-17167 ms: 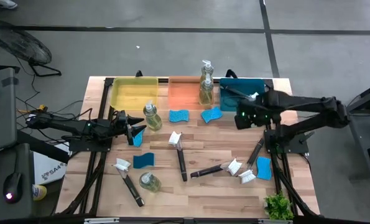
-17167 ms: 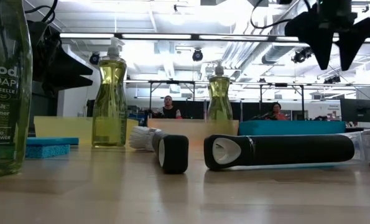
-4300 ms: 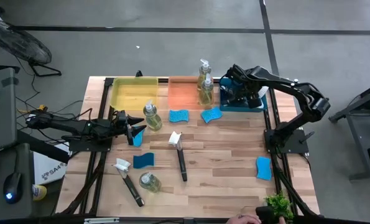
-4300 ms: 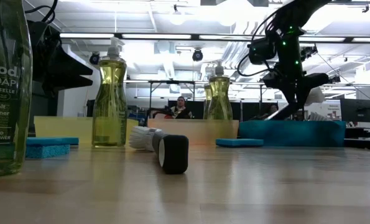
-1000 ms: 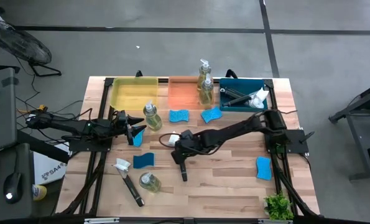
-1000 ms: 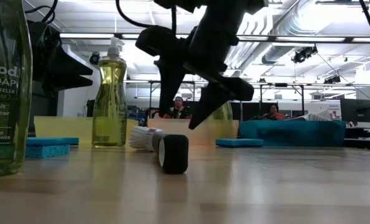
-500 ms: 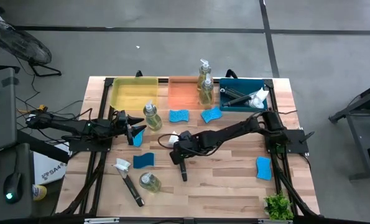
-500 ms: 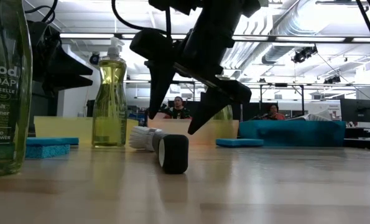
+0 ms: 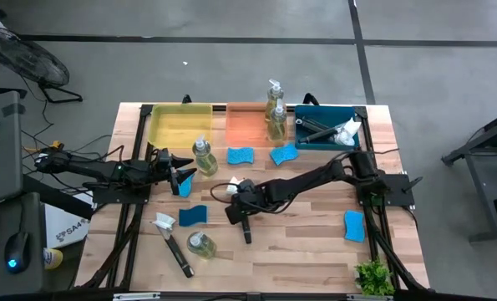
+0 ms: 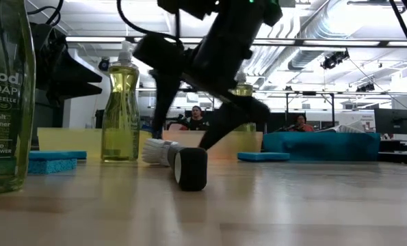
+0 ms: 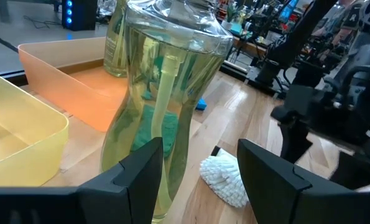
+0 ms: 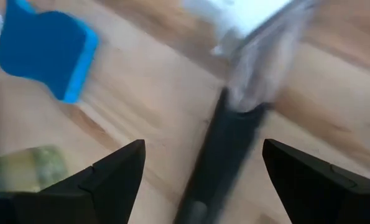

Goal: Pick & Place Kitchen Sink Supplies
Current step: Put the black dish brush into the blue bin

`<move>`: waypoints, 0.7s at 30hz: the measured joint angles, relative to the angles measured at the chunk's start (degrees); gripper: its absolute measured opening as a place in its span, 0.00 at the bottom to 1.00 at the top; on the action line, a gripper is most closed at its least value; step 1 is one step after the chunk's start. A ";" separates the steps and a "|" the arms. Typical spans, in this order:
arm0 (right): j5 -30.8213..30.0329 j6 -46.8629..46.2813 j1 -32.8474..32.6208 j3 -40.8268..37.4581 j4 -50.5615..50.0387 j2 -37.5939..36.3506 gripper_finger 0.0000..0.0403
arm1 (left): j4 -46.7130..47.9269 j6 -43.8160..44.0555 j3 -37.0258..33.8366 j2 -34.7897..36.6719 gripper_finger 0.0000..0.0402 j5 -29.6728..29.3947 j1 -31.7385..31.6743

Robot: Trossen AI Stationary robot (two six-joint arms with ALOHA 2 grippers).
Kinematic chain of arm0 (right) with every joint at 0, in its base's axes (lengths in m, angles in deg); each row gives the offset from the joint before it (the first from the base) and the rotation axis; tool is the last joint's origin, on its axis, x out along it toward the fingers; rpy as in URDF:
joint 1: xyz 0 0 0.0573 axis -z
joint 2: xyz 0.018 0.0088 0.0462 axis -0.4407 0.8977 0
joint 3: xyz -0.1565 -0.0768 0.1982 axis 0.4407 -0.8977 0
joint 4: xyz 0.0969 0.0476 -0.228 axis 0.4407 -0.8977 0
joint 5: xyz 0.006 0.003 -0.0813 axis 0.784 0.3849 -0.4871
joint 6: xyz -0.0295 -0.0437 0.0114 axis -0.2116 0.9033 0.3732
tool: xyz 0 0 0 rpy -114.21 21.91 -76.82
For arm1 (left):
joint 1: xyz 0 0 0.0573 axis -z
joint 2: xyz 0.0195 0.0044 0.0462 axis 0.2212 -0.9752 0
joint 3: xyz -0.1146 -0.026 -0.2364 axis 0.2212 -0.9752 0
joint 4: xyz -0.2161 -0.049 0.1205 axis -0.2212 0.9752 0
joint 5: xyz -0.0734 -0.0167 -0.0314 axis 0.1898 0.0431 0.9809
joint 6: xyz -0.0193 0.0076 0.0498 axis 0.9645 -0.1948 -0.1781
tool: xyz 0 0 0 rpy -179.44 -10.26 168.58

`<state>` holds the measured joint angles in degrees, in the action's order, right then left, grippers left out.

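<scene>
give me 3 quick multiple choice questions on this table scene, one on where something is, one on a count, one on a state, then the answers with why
1. Where do the brushes already put away lie?
A. yellow tray
B. orange tray
C. blue tray

2. How many dish brushes still lie on the bare tabletop?
A. one
B. two
C. four

3. How does the right gripper stand?
A. open over a brush handle
B. shut on a sponge
C. holding a soap bottle

Answers:
1. C: dark handles and white heads show in the blue tray; the yellow tray holds none, and the orange tray has only soap bottles at its edge.
2. B: the middle dish brush and the front-left dish brush.
3. A: the right gripper has its fingers spread to either side of the middle brush's handle, not yet closed.
</scene>
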<state>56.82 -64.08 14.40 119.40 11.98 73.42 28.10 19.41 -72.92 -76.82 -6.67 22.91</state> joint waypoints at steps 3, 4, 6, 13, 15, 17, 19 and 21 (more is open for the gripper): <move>0.76 0.18 0.00 0.00 0.57 1.04 0.79 | 0.02 0.01 0.01 0.02 0.50 -0.01 0.00; 0.86 -0.11 0.00 0.00 0.72 1.36 0.79 | 0.02 0.00 0.02 0.00 0.50 0.00 0.02; 1.09 -0.16 0.00 0.00 0.72 1.76 0.79 | 0.02 0.00 0.00 0.02 0.50 -0.02 0.00; 2.02 -0.03 0.00 0.10 0.78 2.86 0.79 | 0.02 0.02 0.02 0.02 0.50 -0.02 0.02; 2.70 0.01 0.00 0.11 0.70 2.90 0.79 | 0.02 0.02 0.02 0.00 0.50 0.00 0.00; 3.02 -0.01 0.02 0.18 0.45 3.33 0.79 | 0.02 0.02 0.01 0.02 0.50 -0.02 0.01; 2.72 -0.01 -0.04 0.18 -0.36 3.43 0.79 | 0.02 0.01 0.02 0.00 0.50 0.00 0.02; 2.19 -0.03 -0.04 0.24 -1.37 3.53 0.79 | 0.02 0.00 0.02 0.02 0.50 0.00 0.02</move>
<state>59.01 -64.11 14.35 119.65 10.61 76.95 28.13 19.41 -72.90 -76.79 -6.67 22.93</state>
